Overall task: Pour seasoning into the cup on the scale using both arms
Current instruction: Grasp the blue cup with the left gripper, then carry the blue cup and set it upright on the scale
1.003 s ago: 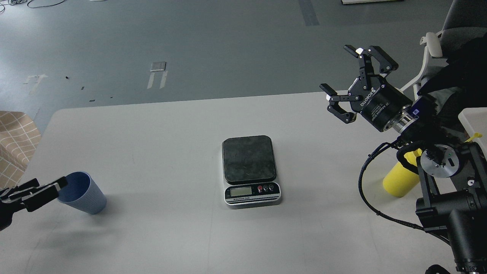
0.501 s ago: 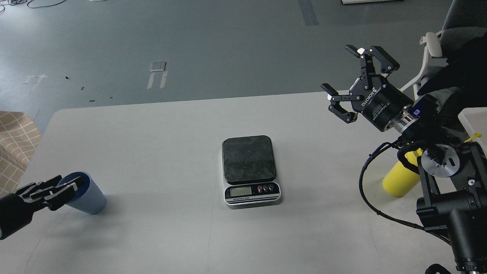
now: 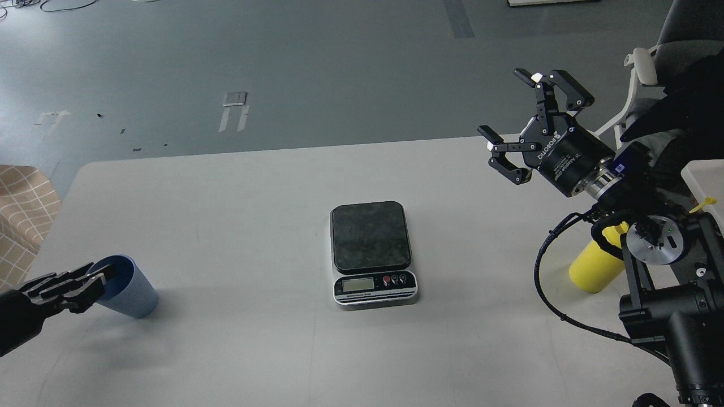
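Note:
The dusty-blue ribbed cup [image 3: 131, 294] stands upright on the table at the near left. My left gripper [image 3: 85, 284] comes in from the left edge, and its fingertips [image 3: 106, 275] overlap the cup's rim. Its fingers stand partly closed. The scale [image 3: 373, 285] sits mid-table with its black platform bare. My right gripper [image 3: 503, 113] hangs open and empty above the table's far right. The yellow seasoning bottle [image 3: 591, 265] stands at the right, mostly hidden behind my right arm, with its nozzle [image 3: 704, 202] poking out near the right edge.
A white box corner [image 3: 707, 169] is at the right edge. A chair [image 3: 645, 62] stands behind the table at the far right. A tan checked object [image 3: 22, 209] lies off the table's left edge. A black cable [image 3: 543, 282] loops beside the bottle.
My left gripper moved right to the cup's rim, and its fingers closed partway. The cup has not moved. My right gripper stayed in place and stayed open.

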